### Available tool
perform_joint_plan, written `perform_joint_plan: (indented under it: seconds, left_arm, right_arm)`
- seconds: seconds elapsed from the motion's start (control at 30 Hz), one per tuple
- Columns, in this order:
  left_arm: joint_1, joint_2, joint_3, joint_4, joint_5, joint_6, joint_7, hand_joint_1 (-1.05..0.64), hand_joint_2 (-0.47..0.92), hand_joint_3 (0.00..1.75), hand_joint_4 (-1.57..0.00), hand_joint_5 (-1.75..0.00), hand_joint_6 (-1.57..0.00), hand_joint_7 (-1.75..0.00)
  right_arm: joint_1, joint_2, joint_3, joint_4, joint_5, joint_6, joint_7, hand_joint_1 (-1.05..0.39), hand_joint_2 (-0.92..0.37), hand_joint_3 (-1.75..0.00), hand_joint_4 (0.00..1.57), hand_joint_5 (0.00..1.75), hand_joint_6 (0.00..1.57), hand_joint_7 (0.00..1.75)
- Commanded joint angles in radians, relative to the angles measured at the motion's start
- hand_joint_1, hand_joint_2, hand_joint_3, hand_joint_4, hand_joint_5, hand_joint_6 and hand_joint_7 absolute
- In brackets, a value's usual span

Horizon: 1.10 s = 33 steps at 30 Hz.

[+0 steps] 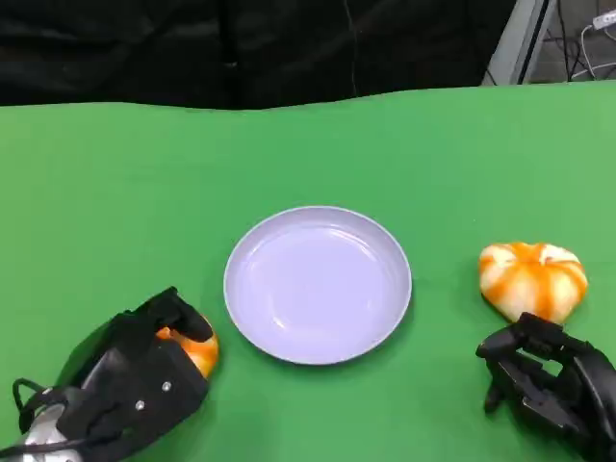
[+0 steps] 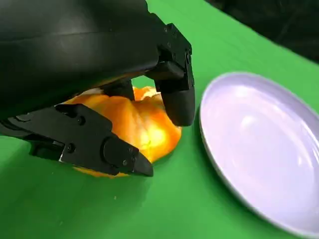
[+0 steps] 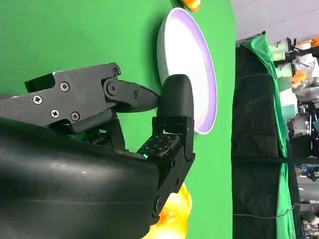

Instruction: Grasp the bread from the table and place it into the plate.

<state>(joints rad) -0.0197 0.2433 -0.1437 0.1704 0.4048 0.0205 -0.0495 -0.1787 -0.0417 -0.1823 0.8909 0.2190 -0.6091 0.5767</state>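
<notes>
Green cloth covers the table (image 1: pixel 115 192), and a pale lilac plate (image 1: pixel 318 285) sits at its centre, with nothing in it; two orange-and-white breads lie on the cloth, one on each side of the plate.

Risks, as a judgement: the left hand (image 1: pixel 144 371) has its fingers (image 2: pixel 177 102) curled over the left bread (image 2: pixel 144 124) while that bread rests on the cloth just beside the plate's rim; the bread looks soft and rounded, so a shallow hold could let it squeeze out or roll free as it lifts; because the rim is so close, a low carry could knock the plate and shove it across the cloth; a release too near the rim could leave the bread perched on the edge rather than inside.

Left hand: narrowed around the left bread, with fingers above and a thumb below touching it; it appears to grip it, though the bread is not yet off the table.

Right hand (image 1: pixel 553 380): near the right bread (image 1: pixel 532 279), just short of it and not touching; its fingers are curled inward with nothing between them.
</notes>
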Motion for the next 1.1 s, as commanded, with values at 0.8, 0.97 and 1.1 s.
perform_joint_plan:
  seconds: [0.8, 0.97, 1.1]
  left_arm:
    - [0.112, 0.004, 0.044, -0.318, 0.034, -0.086, 0.091, -0.01, 0.86, 0.00, -0.51, -1.63, -0.53, -1.43]
    - [0.118, 0.001, 0.037, -0.377, 0.070, -0.102, 0.102, 0.00, 0.86, 0.00, -0.51, -1.60, -0.54, -1.41]
    - [0.107, -0.008, 0.028, -0.400, 0.074, -0.115, 0.098, 0.00, 0.87, 0.00, -0.49, -1.62, -0.54, -1.40]
  right_arm:
    - [0.005, -0.010, -0.002, 0.001, 0.007, 0.003, -0.004, -0.25, -0.92, -0.48, 0.60, 1.75, 0.73, 1.09]
    - [0.005, -0.008, -0.002, 0.004, 0.006, 0.000, -0.006, -0.24, -0.92, -0.47, 0.60, 1.75, 0.74, 1.09]
    - [0.001, -0.011, -0.002, 0.012, 0.003, -0.001, -0.006, -0.24, -0.92, -0.48, 0.61, 1.75, 0.74, 1.09]
